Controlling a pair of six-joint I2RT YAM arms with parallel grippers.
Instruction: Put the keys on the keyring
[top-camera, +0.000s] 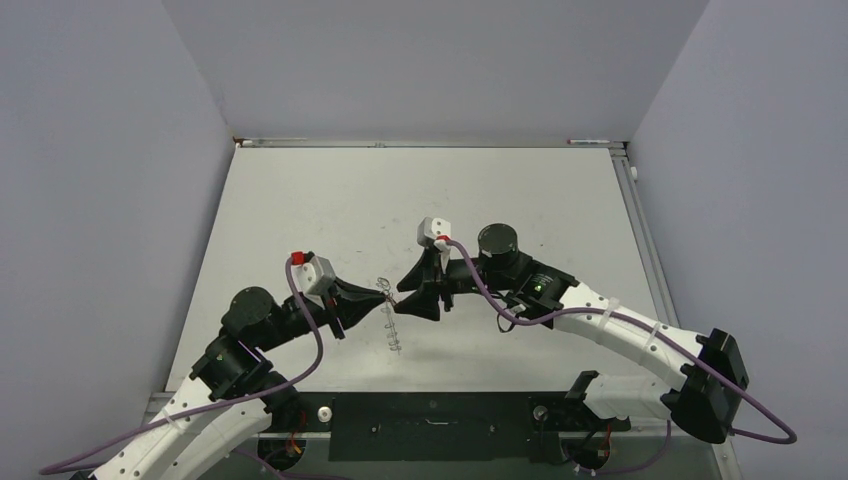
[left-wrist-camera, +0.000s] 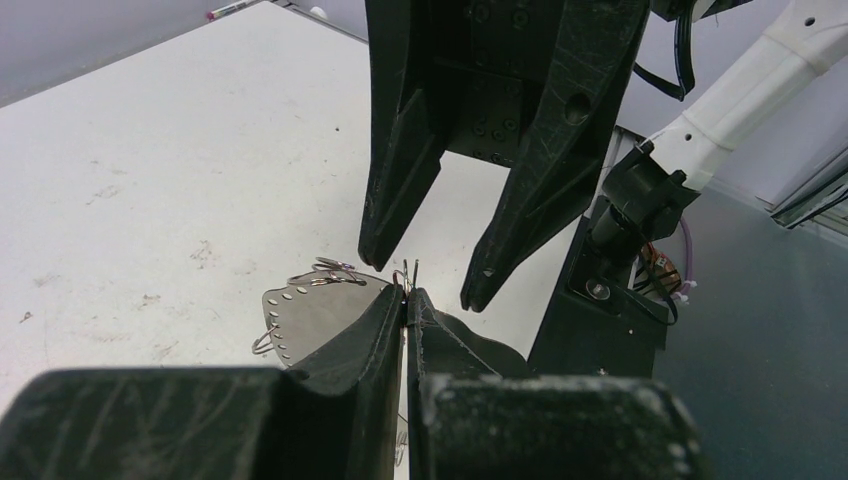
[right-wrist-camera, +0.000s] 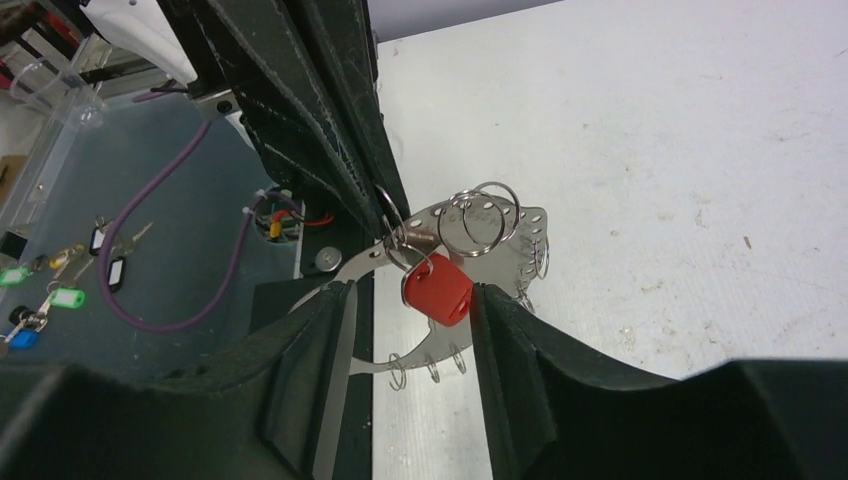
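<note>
Two arms meet over the white worktop (top-camera: 330, 200), seen from above and from both wrists. The keyring (right-wrist-camera: 515, 245), a thin silvery piece pierced with small holes and carrying small split rings (right-wrist-camera: 482, 220) along its rim, hangs clear of the worktop between the two tools. The left tool (left-wrist-camera: 405, 298) reaches the keyring from the left, its fingers pressed together and clamped on the thin metal at the keyring's upper edge. The right tool (left-wrist-camera: 423, 281) faces the keyring from the opposite side with its fingers apart. The key (right-wrist-camera: 438, 290), with a red plastic head and a short silvery shank, hangs just in front of the keyring, directly below the left tool's tips. Its head sits in the gap between the right tool's fingers, nearer one of them. Whether it touches that finger cannot be told.
</note>
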